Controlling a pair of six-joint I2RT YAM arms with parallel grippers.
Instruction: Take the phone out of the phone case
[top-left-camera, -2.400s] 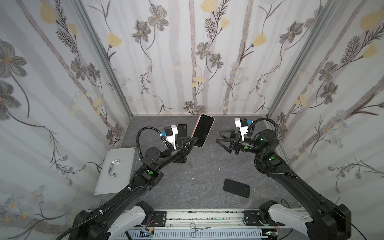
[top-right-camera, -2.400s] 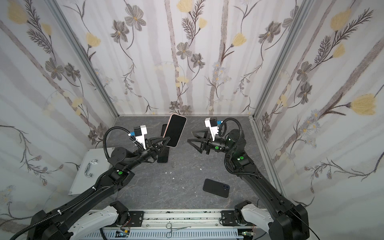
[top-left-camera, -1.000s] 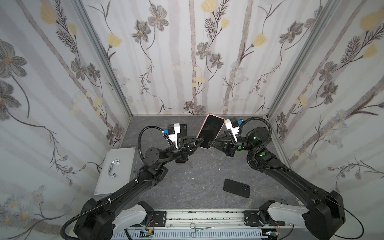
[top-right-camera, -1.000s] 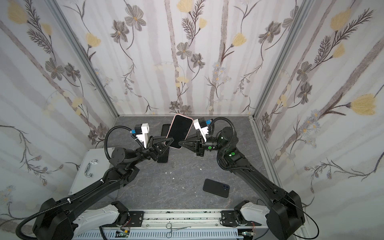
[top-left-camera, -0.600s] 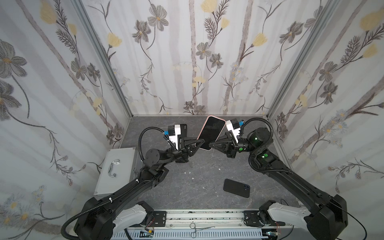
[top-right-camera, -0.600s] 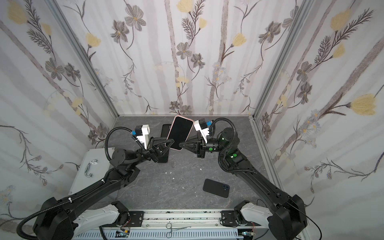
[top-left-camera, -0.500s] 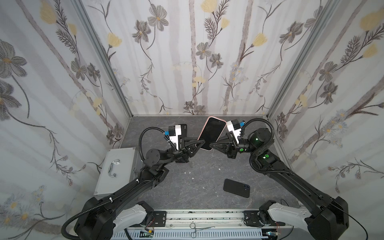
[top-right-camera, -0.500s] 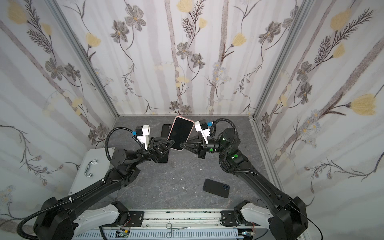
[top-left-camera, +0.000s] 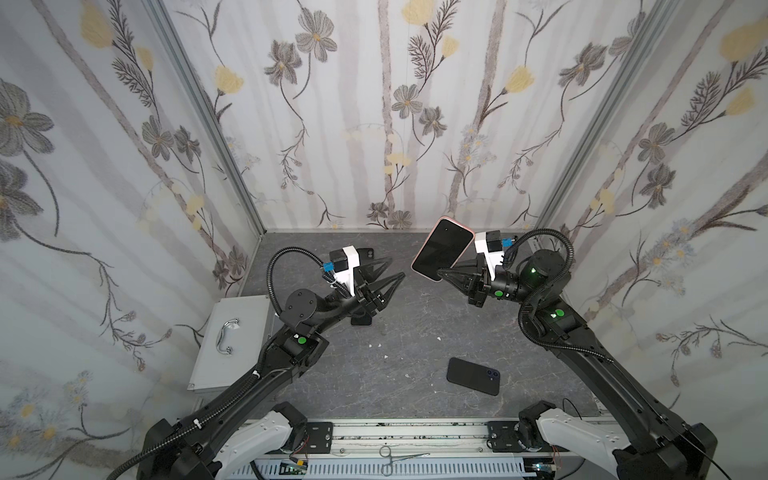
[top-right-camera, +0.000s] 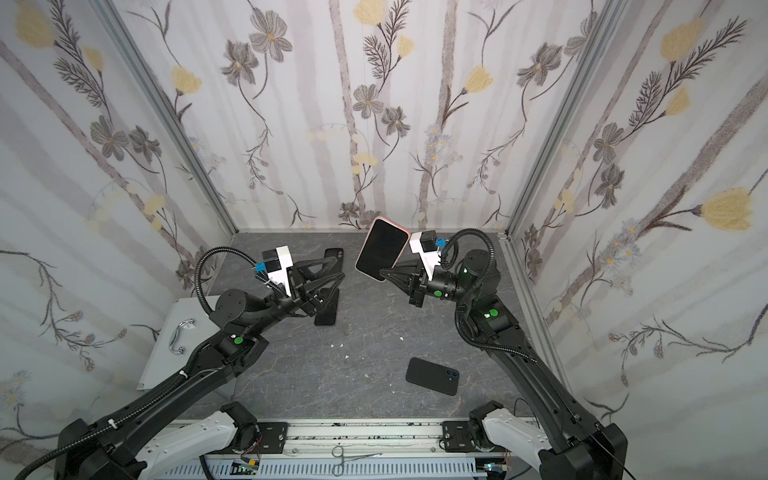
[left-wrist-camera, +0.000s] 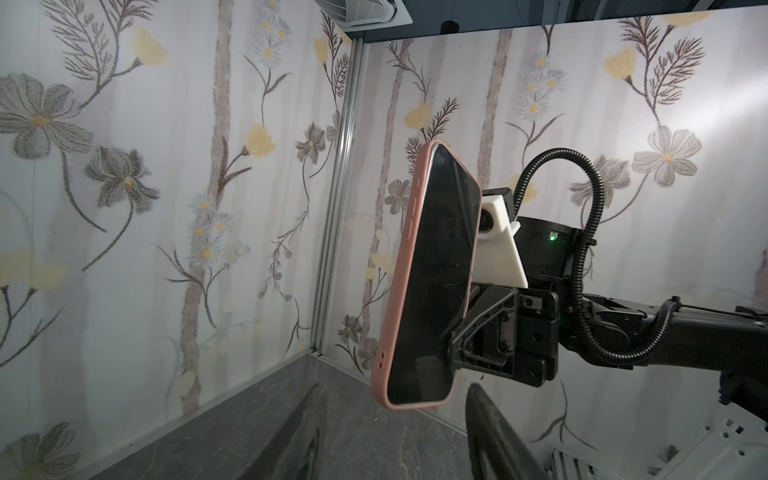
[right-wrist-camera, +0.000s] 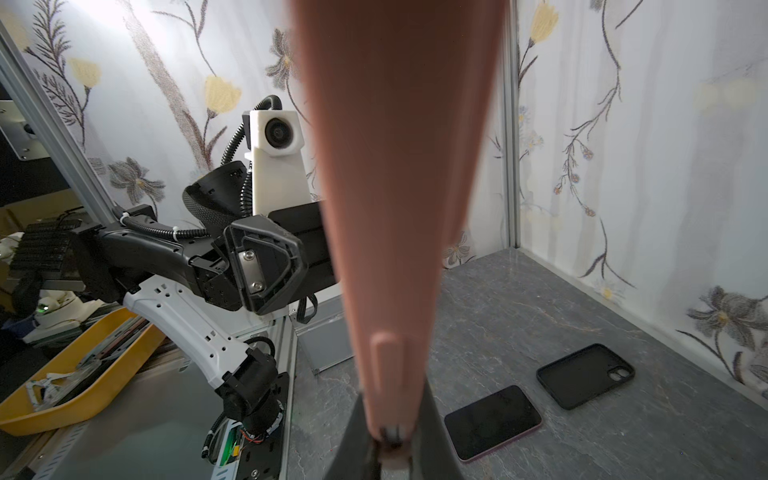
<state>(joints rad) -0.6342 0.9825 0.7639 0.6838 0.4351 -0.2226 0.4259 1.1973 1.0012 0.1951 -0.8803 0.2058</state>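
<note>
Left wrist view: right hand (left-wrist-camera: 453, 353) clamped on pink-cased phone (left-wrist-camera: 432, 282); in a top view, left hand (top-left-camera: 395, 268) apart.

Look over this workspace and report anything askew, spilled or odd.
The pink-cased phone hangs tilted in mid-air, pinched only near its lower end by the right gripper; the left gripper stands open, clear of it. Small white flecks litter the grey table.
</note>
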